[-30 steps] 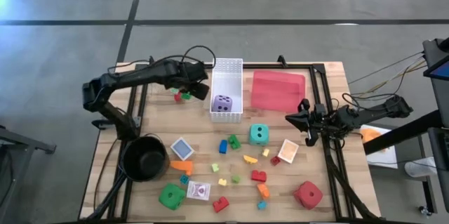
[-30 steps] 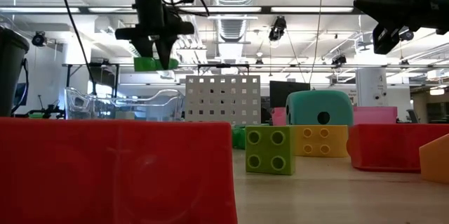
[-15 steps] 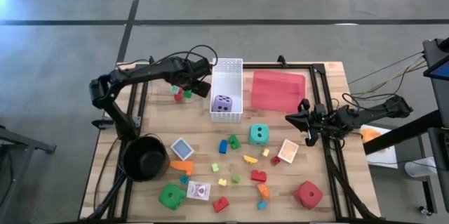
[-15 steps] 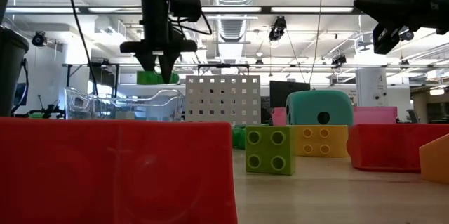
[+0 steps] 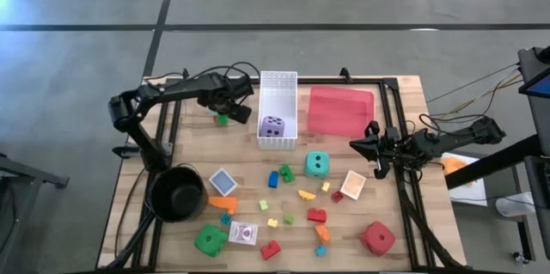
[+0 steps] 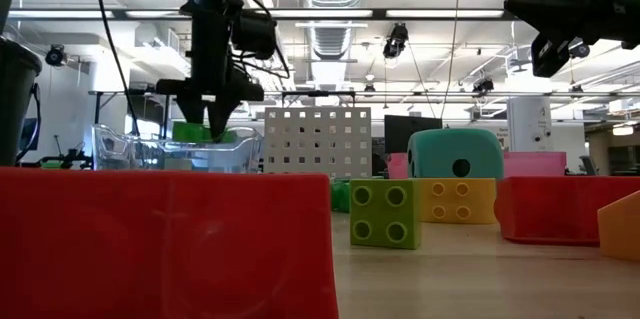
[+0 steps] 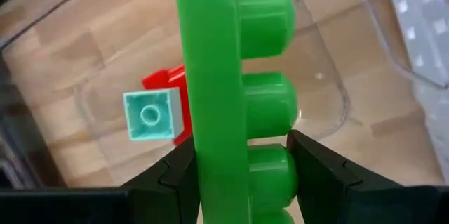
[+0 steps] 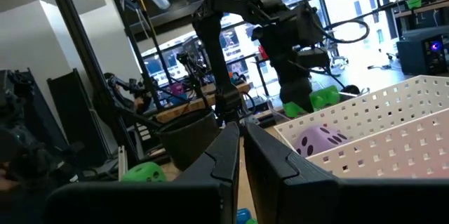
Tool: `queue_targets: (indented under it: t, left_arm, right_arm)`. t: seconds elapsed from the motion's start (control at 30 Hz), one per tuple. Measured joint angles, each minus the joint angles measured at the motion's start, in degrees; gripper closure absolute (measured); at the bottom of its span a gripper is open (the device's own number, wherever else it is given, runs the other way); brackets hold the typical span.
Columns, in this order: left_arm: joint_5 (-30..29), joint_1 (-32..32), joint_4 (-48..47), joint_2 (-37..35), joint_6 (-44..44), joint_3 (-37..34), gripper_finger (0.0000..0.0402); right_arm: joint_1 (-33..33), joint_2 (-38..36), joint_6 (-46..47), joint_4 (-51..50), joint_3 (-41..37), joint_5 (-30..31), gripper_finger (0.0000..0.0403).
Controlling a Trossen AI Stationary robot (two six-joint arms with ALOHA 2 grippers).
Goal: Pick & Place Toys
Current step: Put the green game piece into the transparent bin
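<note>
Lowered since the earlier frame, the left claw (image 6: 207, 119) is clamped on a green brick (image 7: 231, 90) just above a clear container (image 7: 330, 90) holding red and teal bricks. Right claw (image 5: 371, 147), fingers together, hovers near the red tray (image 5: 339, 111).

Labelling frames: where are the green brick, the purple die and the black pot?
green brick (image 7: 210, 90), left wrist view, flat side.
purple die (image 5: 272, 125), high view, top face.
black pot (image 5: 160, 198), high view, rim.
</note>
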Motion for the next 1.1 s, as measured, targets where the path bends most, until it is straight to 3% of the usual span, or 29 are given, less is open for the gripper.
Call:
queue_targets:
  t: [0.33, 0.6, 1.1]
  left_arm:
    - [0.86, 0.17, 11.03, 0.0, 2.11, -0.41, 0.0232]
    - [1.31, 0.2, 11.04, 0.0, 2.65, -1.54, 0.0232]
    - [4.25, 2.0, 11.48, 0.35, -4.24, -4.3, 0.0232]
  right_arm:
    - [0.0, -0.02, 0.0, 0.0, 0.0, 0.0, 0.0382]
    - [0.02, 0.0, 0.0, 0.0, 0.0, 0.0, 0.0382]
    - [0.0, 0.0, 0.0, 0.0, 0.0, 0.0, 0.0382]
